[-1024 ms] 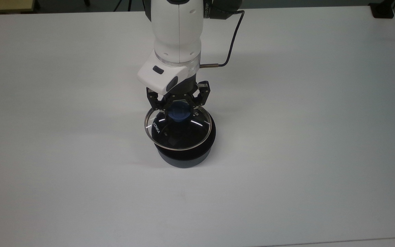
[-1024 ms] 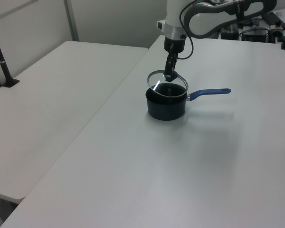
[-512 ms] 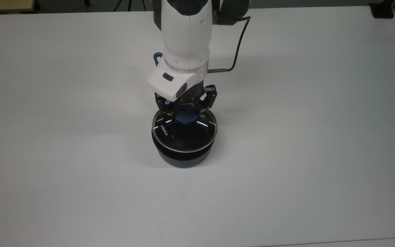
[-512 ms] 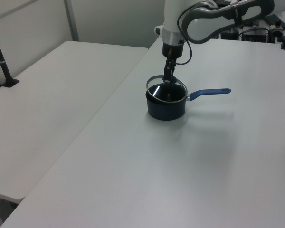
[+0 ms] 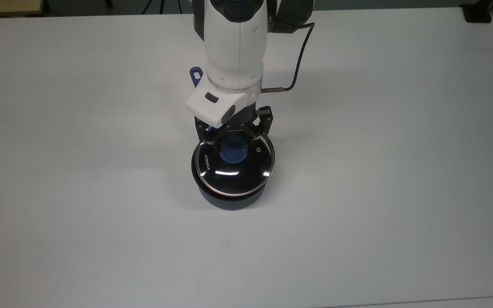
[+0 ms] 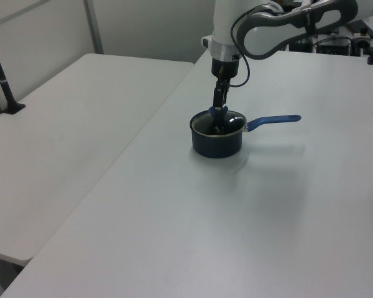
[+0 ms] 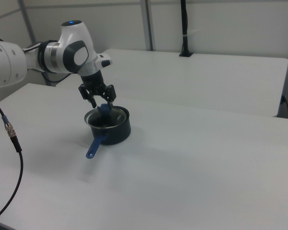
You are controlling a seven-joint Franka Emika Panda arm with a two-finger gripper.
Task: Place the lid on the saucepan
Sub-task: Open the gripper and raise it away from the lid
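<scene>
The glass lid [image 5: 233, 173] with its blue knob and white lettering lies flat on the dark saucepan [image 5: 229, 201], near the middle of the white table [image 5: 379, 179]. My gripper [image 5: 233, 143] stands straight above it, its fingers opening on either side of the knob. The saucepan's blue handle [image 5: 195, 73] pokes out behind the arm in the top view. It points to the left view's right [image 6: 273, 121], where the lid [image 6: 219, 121] caps the saucepan [image 6: 217, 144] under the gripper [image 6: 216, 110]. In the right view the gripper [image 7: 103, 104] meets the lid [image 7: 109, 116] on the saucepan [image 7: 119, 136].
A black cable [image 5: 294, 64] loops off the wrist to the top view's right. A second white table [image 6: 62, 124] adjoins on the left view's left, with a black post [image 6: 3, 81] on it. A loose cable [image 7: 9, 134] hangs at the right view's left edge.
The gripper has come down with the lid. The lid was tilted above the saucepan's rim and now rests level on it.
</scene>
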